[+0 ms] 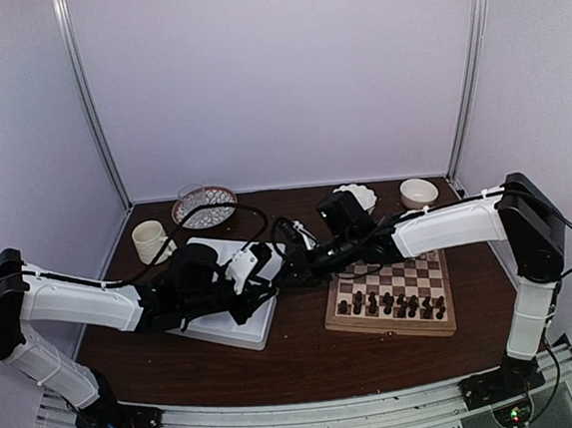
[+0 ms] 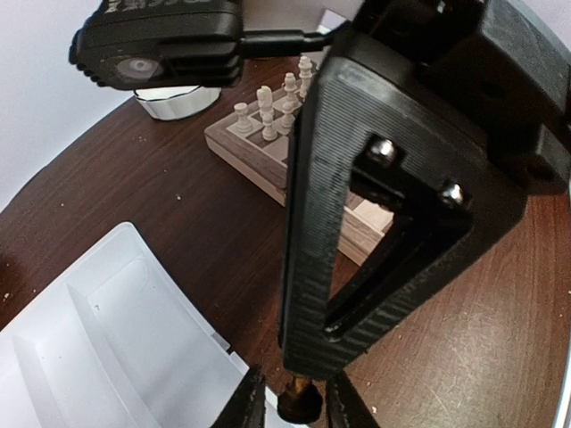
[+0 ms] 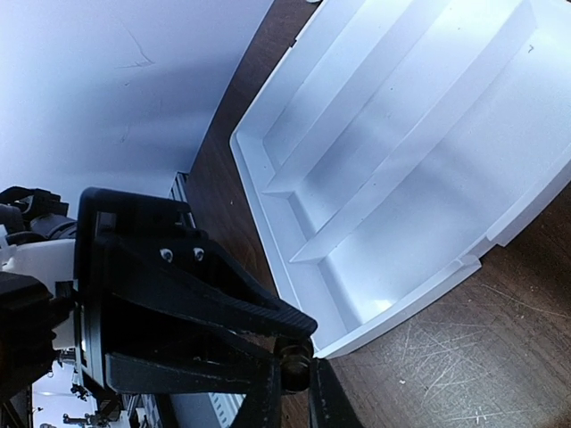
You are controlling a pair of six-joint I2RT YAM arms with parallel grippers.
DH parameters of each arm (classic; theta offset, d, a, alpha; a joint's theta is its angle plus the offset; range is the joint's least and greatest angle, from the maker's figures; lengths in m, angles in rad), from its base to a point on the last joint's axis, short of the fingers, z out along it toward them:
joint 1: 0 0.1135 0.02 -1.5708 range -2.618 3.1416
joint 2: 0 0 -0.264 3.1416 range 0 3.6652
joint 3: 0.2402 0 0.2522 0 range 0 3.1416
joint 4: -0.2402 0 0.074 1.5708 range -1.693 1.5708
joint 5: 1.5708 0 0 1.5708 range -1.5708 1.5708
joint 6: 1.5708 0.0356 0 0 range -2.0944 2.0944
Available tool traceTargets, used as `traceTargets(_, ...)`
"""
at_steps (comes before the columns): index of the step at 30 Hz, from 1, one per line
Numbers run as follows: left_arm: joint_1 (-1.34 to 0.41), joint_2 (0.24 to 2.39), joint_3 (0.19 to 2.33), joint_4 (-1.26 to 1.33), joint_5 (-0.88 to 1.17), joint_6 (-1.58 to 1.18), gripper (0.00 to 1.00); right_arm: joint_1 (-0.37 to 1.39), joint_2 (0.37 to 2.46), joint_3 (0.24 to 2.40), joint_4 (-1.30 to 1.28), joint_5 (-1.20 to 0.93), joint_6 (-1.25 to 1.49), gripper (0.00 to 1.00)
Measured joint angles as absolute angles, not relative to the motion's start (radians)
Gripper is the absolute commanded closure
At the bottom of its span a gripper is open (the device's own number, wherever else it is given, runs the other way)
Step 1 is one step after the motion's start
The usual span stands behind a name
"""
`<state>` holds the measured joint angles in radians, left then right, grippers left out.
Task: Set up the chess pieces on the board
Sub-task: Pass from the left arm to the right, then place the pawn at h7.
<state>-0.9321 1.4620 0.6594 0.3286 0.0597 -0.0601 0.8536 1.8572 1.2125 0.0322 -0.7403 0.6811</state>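
Observation:
A dark brown chess piece hangs between both grippers over the table, just off the white tray's corner. My right gripper is shut on the piece. My left gripper stands around the piece's base with a thin gap on each side of it. The two grippers meet tip to tip left of the board. Several dark pieces stand in the board's near rows. Pale chessmen stand along its far edge.
A white divided tray lies under the left arm. At the back stand a cream cup, a glass dish, a white object and a small bowl. White walls close in the table.

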Motion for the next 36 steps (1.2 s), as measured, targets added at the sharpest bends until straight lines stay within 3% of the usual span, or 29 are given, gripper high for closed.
traceTargets(4,-0.932,1.462,0.659,0.336,0.055,-0.063,0.56,0.845,1.857,1.202,0.036,-0.738,0.672,0.97)
traceTargets(11,-0.932,1.462,0.659,0.34,0.025,-0.08,0.5,0.826,1.776,1.202,-0.175,-0.56,0.509,0.97)
traceTargets(23,-0.932,1.415,0.646,0.334,-0.122,-0.126,0.49,0.813,1.569,1.204,-0.439,-0.172,0.217,0.99)
traceTargets(36,-0.932,1.386,0.62,0.342,-0.12,-0.13,0.49,0.813,1.617,1.163,-0.535,-0.106,0.096,0.99)
